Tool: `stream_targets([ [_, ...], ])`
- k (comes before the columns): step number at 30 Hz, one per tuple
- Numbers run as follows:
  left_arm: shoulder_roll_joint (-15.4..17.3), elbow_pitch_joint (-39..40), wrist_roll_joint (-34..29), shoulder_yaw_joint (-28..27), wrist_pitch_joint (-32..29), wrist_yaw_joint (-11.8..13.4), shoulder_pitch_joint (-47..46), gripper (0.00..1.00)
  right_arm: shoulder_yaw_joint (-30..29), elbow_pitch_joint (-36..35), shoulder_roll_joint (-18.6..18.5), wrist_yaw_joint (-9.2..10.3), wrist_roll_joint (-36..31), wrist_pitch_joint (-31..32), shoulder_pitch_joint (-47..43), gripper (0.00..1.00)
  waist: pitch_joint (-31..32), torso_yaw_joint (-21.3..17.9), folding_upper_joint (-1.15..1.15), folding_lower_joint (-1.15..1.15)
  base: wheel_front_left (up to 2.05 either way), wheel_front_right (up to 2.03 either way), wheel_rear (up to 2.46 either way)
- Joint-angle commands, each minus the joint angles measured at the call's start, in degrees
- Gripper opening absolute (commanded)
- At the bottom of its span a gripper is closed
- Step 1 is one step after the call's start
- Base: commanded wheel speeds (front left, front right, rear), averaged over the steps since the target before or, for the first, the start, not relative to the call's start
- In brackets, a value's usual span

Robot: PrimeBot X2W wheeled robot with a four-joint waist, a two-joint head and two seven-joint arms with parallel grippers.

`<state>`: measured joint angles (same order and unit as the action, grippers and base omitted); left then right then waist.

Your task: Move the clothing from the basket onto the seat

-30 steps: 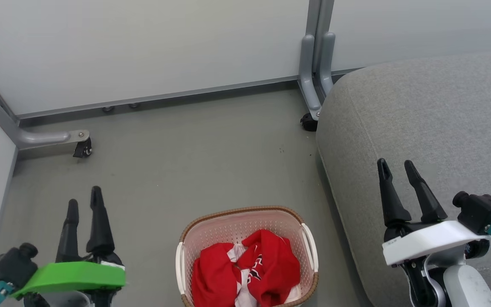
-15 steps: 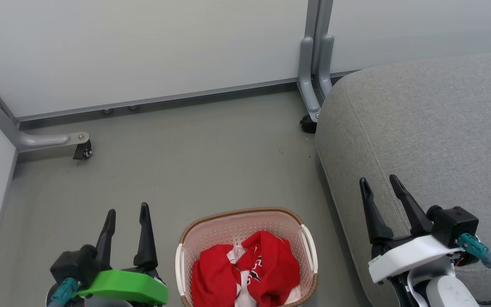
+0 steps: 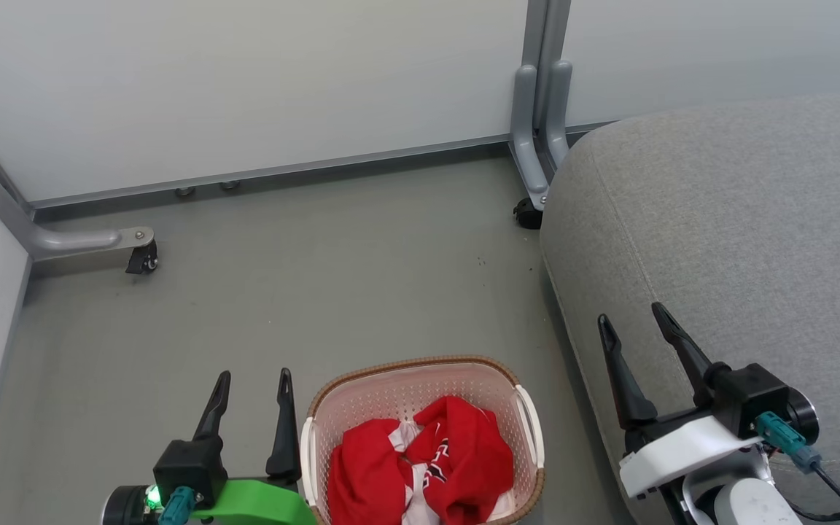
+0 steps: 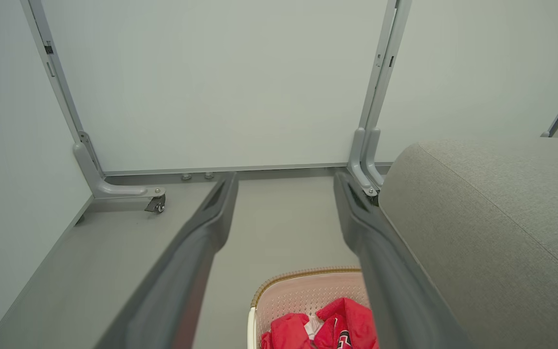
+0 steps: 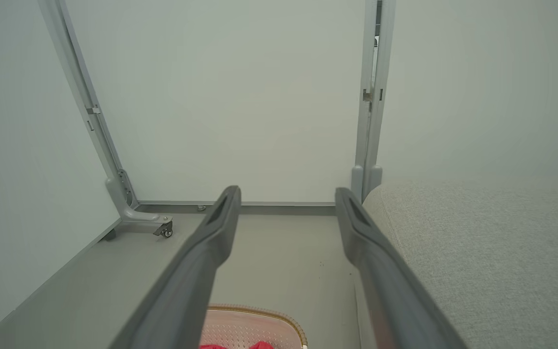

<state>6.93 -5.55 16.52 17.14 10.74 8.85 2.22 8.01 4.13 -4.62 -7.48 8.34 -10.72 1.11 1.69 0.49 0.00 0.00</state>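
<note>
In the head view, the basket point(image 3: 413, 362) stands on the grey floor point(image 3: 318, 277) at the bottom middle, near the rounded left edge of the seat point(image 3: 741, 219). The clothing point(image 3: 420, 467), red with white trim, lies bunched inside the basket, towards its near side. The left end effector point(image 3: 254, 375) is just beside the basket's left rim. Its two dark fingers are spread wide and grip nothing. Whether its inner finger touches the rim cannot be told. The right end effector point(image 3: 631, 315) shows over the seat's left edge, its fingers equally far apart and empty. Pale partition panels point(image 3: 245, 87) close off the back, and a caster wheel point(image 3: 141, 259) sits under one grey foot at the left.

In the left wrist view, the two fingers rise well apart with bare floor between them. The basket's far rim and a bunch of the red clothing lie at the bottom between them. The seat lies along the right side.

In the right wrist view, the fingers again stand wide apart, holding nothing. The basket's brown rim and a sliver of red show at the bottom edge, and the seat is at the right.
</note>
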Motion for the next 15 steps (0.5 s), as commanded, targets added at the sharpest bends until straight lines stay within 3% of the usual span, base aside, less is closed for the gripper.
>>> stream_targets([
  [1, 0.6, 0.7, -1.1, 0.4, 0.7, 0.8, -0.7, 1.00, 0.2, -0.5, -0.2, -0.01, -1.6, -0.7, -0.5, 1.00, 0.0, 0.0, 0.00, 0.00, 0.00, 0.00, 0.00],
  [7, 0.5, 2.9, -2.5, 0.9, 1.3, 1.9, -0.4, 1.00, 0.0, -0.9, 0.6, -0.01, -1.6, -1.4, -0.8, 1.00, 0.0, 0.0, 0.00, 0.00, 0.00, 0.00, 0.00],
  [15, -2.1, 2.6, -2.1, -3.3, 2.3, -2.6, 1.7, 1.00, -1.1, -0.9, 1.5, -0.01, 1.3, -2.3, -1.6, 1.00, 0.2, 0.0, 0.00, 0.00, 0.00, 0.00, 0.00],
])
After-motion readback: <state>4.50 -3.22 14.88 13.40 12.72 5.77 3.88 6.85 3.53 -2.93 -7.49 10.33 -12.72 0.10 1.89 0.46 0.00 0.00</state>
